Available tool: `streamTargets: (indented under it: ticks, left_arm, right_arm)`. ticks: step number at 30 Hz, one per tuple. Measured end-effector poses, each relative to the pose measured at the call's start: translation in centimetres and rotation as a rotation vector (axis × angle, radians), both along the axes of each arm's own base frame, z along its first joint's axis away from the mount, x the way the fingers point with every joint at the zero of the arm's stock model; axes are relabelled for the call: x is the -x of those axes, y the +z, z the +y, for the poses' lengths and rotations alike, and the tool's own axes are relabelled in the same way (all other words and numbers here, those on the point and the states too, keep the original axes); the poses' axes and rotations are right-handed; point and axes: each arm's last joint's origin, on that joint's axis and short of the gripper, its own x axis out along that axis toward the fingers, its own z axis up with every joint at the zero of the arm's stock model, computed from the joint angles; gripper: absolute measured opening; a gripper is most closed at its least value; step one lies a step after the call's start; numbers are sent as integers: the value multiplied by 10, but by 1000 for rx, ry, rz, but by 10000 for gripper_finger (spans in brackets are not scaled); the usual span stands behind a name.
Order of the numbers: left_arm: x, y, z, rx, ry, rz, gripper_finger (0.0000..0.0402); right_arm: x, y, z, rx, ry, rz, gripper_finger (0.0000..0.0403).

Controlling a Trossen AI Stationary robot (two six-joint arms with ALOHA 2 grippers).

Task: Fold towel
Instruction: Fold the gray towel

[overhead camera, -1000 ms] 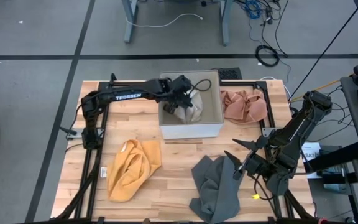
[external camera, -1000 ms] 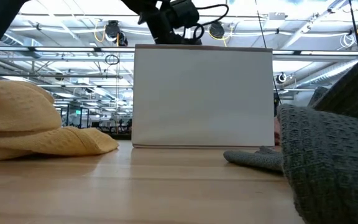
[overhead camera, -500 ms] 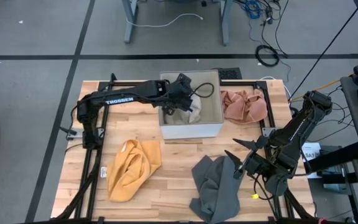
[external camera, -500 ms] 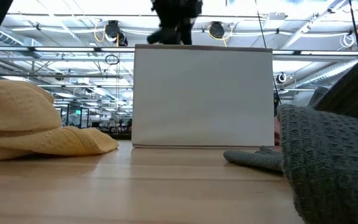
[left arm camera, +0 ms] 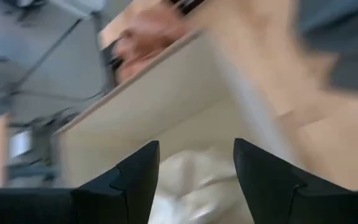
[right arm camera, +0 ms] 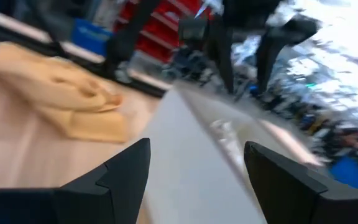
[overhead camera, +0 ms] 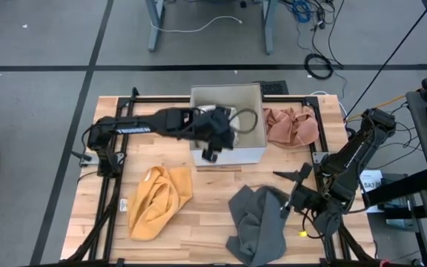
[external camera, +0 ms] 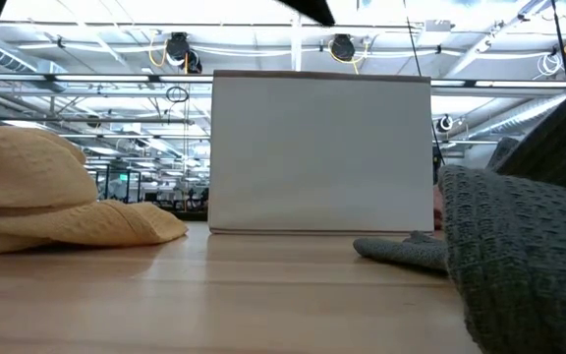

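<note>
Left arm over the white box, cream towel lying inside it!

The left gripper (overhead camera: 212, 150) hangs over the front wall of the white box (overhead camera: 228, 154) at the surface's far middle, jaws spread with nothing between them; the cream towel (left arm camera: 194, 186) lies bunched in the box right below. It looks soft, light and floppy (pinch a loose edge, I'd say, not the thick of the bunch). The right gripper (overhead camera: 291, 188) waits near the right edge, jaws wide and empty, at the grey towel (overhead camera: 258, 226) on the front edge. The yellow towel (overhead camera: 158, 200) fills the front left, the pink cloth (overhead camera: 291, 126) the far right corner. Open wood lies between yellow and grey, just before the box: tight room for spreading.
</note>
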Motion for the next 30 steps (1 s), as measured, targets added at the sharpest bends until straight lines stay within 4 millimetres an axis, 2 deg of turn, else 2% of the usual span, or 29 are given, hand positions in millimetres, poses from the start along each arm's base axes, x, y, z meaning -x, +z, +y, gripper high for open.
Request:
streamTargets:
  ticks: [9,14,16,19,22,30]
  left_arm:
    - [5,-11,-91,161,-137,-2,211]
    - [4,-30,-130,212,-196,-47,211]
    - [3,-44,-140,224,-215,-61,211]
    - [1,-74,-146,240,-209,-59,211]
    - [0,-106,-142,260,-164,-66,211]
    - [5,-181,-108,418,1,-142,211]
  right_arm:
    - [8,-21,-5,-222,147,226,249]
    - [13,-30,-7,-381,185,397,249]
    - [16,-34,-9,-442,177,458,249]
    - [21,-38,-12,-530,138,538,249]
    - [24,-42,-14,-593,76,577,249]
    - [28,-63,-4,-616,-55,615,249]
